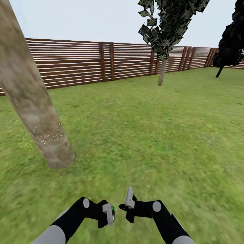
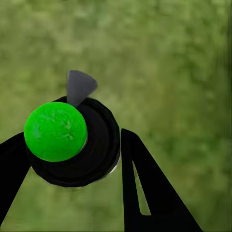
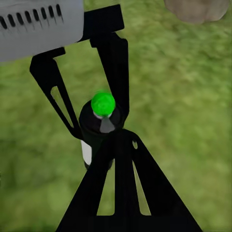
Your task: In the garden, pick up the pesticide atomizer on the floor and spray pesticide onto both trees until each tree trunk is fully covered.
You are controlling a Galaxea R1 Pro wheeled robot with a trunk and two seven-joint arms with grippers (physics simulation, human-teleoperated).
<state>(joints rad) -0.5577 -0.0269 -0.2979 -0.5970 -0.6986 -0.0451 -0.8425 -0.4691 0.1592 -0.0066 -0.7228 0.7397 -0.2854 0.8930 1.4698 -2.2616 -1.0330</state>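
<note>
- The thick beige-grey tree trunk [image 1: 32,101] at the left of the head view has a mottled, matt surface like rough bark, with fine white specks low on it.
- The brown horizontal-slat wooden fence [image 1: 78,62] across the upper part looks like stained wood, matt, with darker posts.
- The green lawn [image 1: 162,135] is a soft, blurred grass texture with no shine.
- The thin pale trunk of the dark-leaved tree [image 1: 162,73] at the upper right looks smooth and matt.
- The black atomizer with the bright green round cap [image 2: 55,131] looks like plastic; the cap is slightly glossy, the black body smooth.
- The black left gripper [image 1: 107,213] fingers look like matt plastic, with a light grey smooth housing behind them.
- The black right gripper [image 1: 128,201] looks the same in finish.
</note>
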